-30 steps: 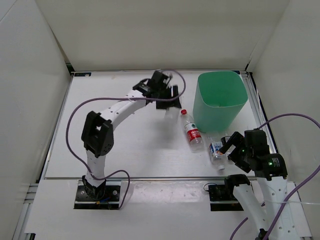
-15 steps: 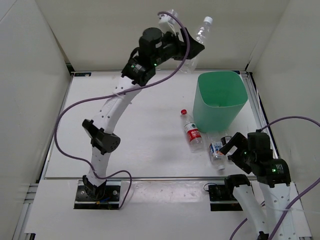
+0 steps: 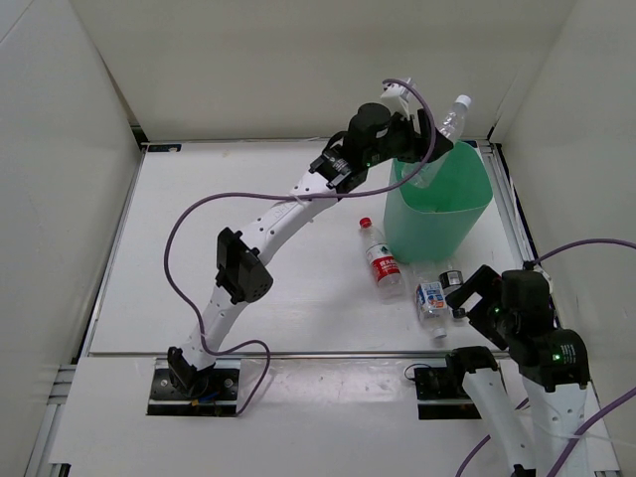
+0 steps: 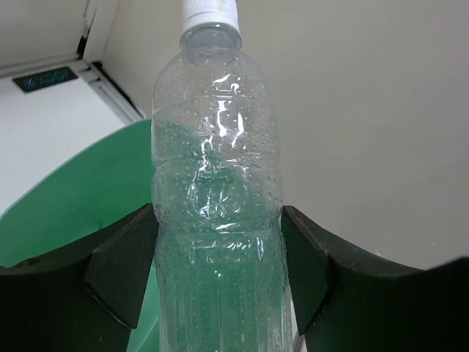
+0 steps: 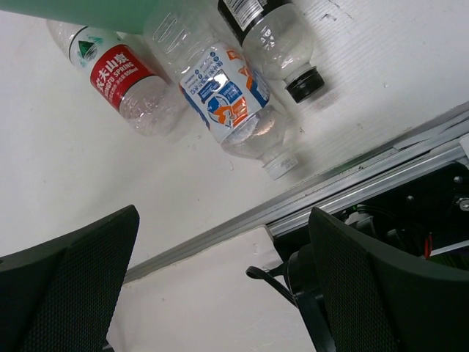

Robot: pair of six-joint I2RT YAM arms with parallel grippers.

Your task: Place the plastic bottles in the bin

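— White table (image 3: pixel 248 278) noted. Largest item on it?
— Bin (image 3: pixel 437 224), mint green, upright at the far right of the table, mouth facing up.
— Left arm?
— Left arm (image 3: pixel 278 214) reaches from its base diagonally across to the bin, wrist raised above the rim. Left gripper (image 3: pixel 432 149) is clamped on the white-capped bottle (image 4: pixel 216 183), one finger pressed against each side of the lower body.
— Bottle attitude?
— Tilted, cap up and leaning toward the far right corner. Seen from above, its lower end lies over the bin's mouth at the far rim and the cap end sticks out past the rim. The wrist view shows green bin wall below and behind it. Clear body, no label. I can't tell whether it touches the bin.
— Right side?
— Right gripper (image 5: pixel 225 220): jaws wide apart, nothing between them. It hangs over the right part of the table, close to the bottles lying there.
— List those.
— Three, all on their sides on the table by the bin's base.
Red-label bottle (image 3: pixel 383 263): just left of the base, red cap pointing to the far side.
Blue-label bottle (image 5: pixel 227 99): on the near side of the bin, white cap pointing to the near edge.
Black-capped bottle (image 5: pixel 275 37): the shortest, just right of the blue-label one. The two bodies look to be touching in the wrist view. Its cap also points nearward.
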